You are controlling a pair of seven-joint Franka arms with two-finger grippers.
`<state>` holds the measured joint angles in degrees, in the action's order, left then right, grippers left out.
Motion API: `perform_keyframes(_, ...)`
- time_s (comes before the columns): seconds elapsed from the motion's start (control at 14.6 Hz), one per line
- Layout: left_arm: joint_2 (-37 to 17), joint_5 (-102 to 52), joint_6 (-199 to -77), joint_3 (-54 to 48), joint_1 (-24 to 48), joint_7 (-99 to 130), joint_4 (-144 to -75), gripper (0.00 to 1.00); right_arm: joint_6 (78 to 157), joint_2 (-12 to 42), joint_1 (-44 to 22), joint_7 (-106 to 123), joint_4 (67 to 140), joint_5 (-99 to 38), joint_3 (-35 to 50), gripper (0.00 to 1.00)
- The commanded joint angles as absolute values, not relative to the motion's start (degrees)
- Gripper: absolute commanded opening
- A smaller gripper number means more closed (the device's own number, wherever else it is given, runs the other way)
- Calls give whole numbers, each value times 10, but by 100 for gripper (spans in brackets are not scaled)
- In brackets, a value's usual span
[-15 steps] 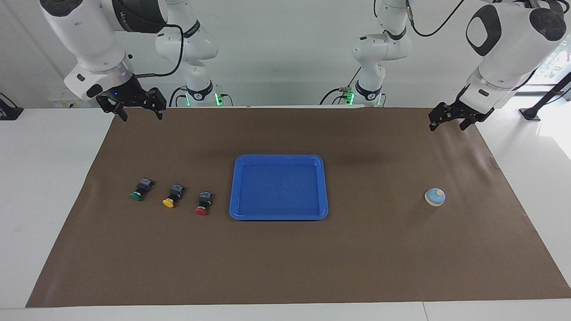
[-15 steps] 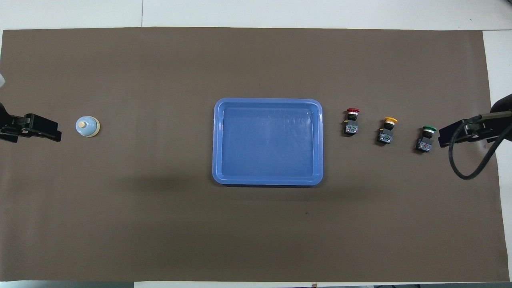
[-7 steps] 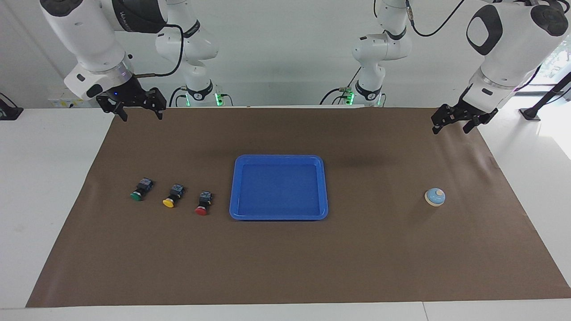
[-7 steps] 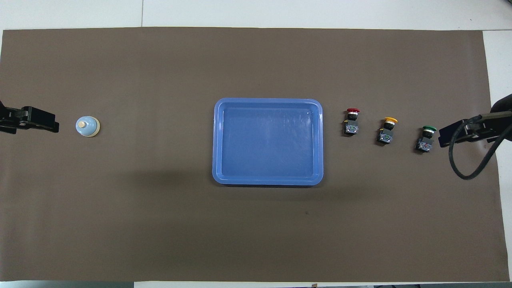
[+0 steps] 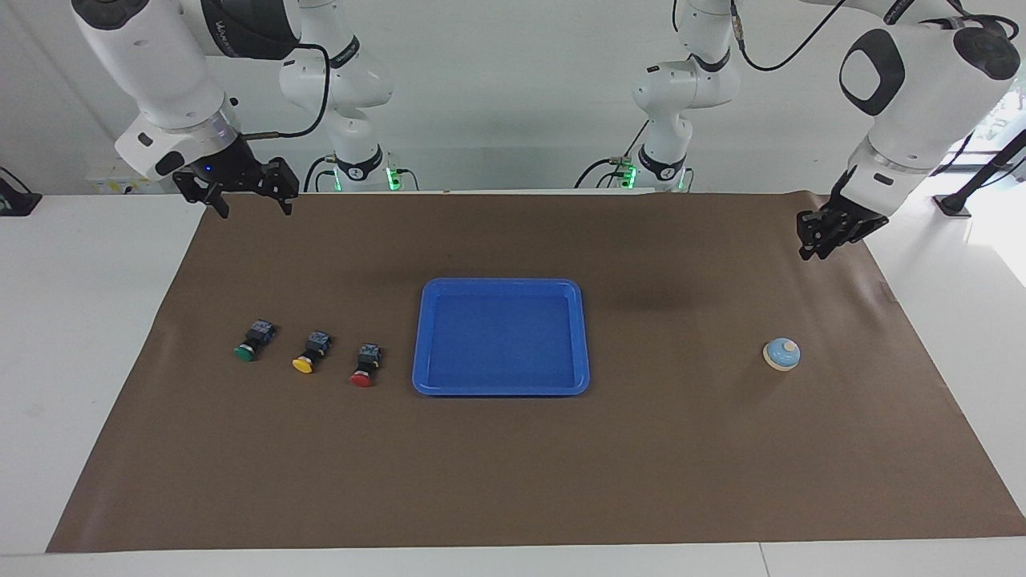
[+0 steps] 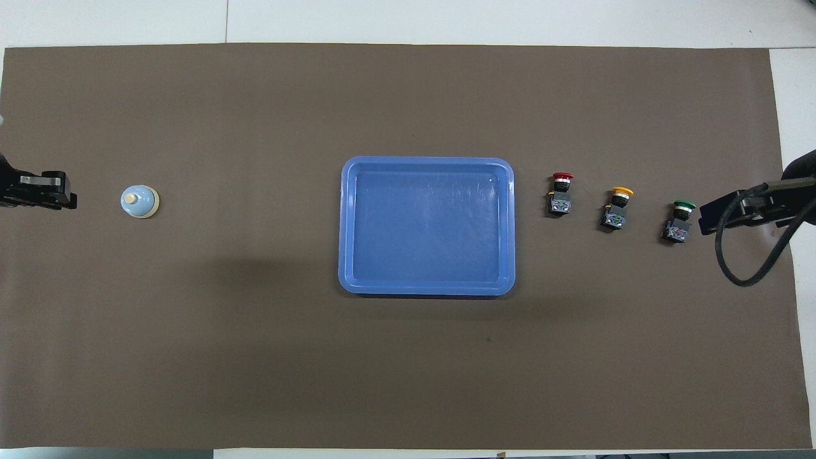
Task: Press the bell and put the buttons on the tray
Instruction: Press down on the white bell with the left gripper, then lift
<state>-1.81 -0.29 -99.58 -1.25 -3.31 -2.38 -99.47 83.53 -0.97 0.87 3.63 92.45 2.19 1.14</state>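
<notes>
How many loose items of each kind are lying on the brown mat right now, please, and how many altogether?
Push-button switches: 3, namely green, yellow and red
Bell: 1
Blue tray: 1
Total: 5
</notes>
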Motion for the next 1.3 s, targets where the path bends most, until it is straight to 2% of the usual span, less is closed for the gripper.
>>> perform_keyframes(0.0,-73,-6,-1036,-13,-34,-27,-998,0,831,-21,22,48,935,14,21,100)
perform_keyframes(0.14,-105,-6,-1073,-13,-35,-28,-1002,0,831,-21,22,48,935,13,21,100)
perform_keyframes(0.34,-112,-6,-1132,-14,-55,-38,-1034,0,831,-21,22,48,935,13,21,100)
perform_keyframes(1.23,-211,-6,-1223,-13,-69,-49,-1039,0,831,-21,22,48,935,14,21,100)
